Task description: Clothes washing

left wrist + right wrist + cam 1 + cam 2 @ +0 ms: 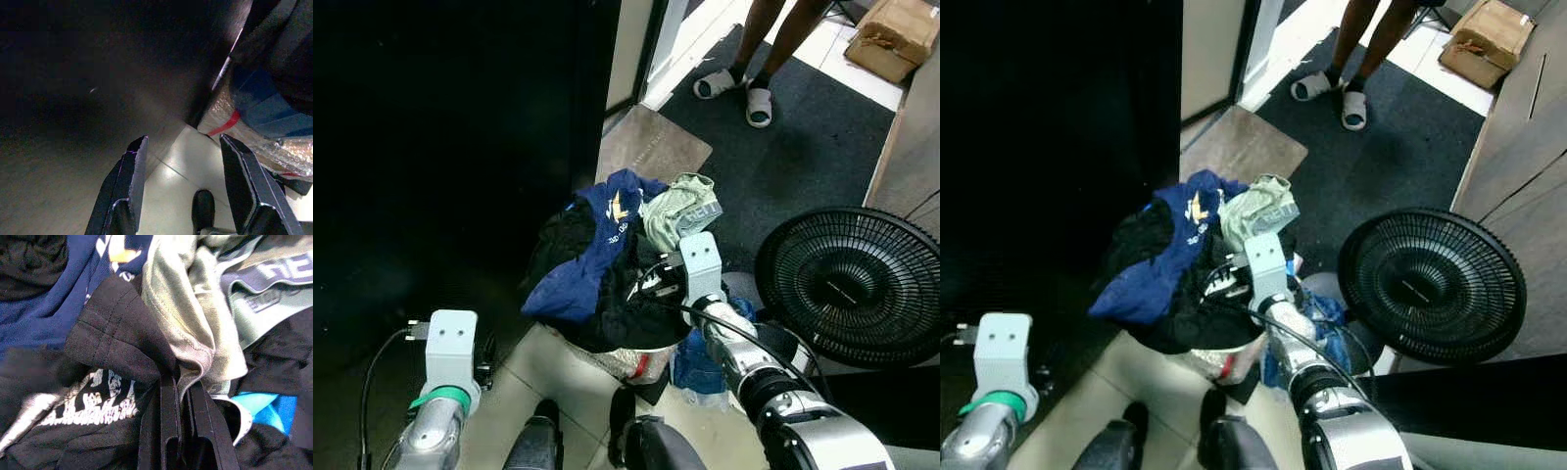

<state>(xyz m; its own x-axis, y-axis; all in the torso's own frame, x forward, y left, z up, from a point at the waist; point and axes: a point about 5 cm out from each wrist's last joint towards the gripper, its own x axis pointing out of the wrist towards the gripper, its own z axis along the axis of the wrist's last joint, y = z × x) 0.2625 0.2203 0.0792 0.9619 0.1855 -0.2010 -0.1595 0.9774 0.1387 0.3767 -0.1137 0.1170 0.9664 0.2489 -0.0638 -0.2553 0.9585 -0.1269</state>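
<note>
A round laundry basket (625, 358) sits just below the middle of the left eye view, heaped well above its rim with clothes. On top lies a crumpled navy blue shirt (592, 250) with a yellow mark on it, spilling down the left side of the pile; black garments (631, 304) fill the centre and the far left; a pale green, soft knit piece (677, 211) with a grey lettered waistband sits at the upper right of the heap. The basket's wall looks wrapped in shiny, crinkled film with a red stripe.

Crowding it on the right of the frame is a black floor fan (847, 284), its round wire grille tilted up and close to the basket. Between fan and basket lies a blue crumpled bag (705, 367). Above the pile a brown mat (651, 145) lies on the floor before a dark carpet (803, 147), where a person's legs in pale sandals (741, 93) stand at the top of the frame. A cardboard box (896, 34) is in the upper right corner. The whole left side is a dark, unlit surface.

The right gripper (178, 396) is down in the heap, its fingers pinched narrow on a fold where the black cloth and the pale green fabric meet. The left gripper (183, 181) hangs low at the lower left, fingers spread wide, holding nothing, above pale floor tiles (168, 196).
</note>
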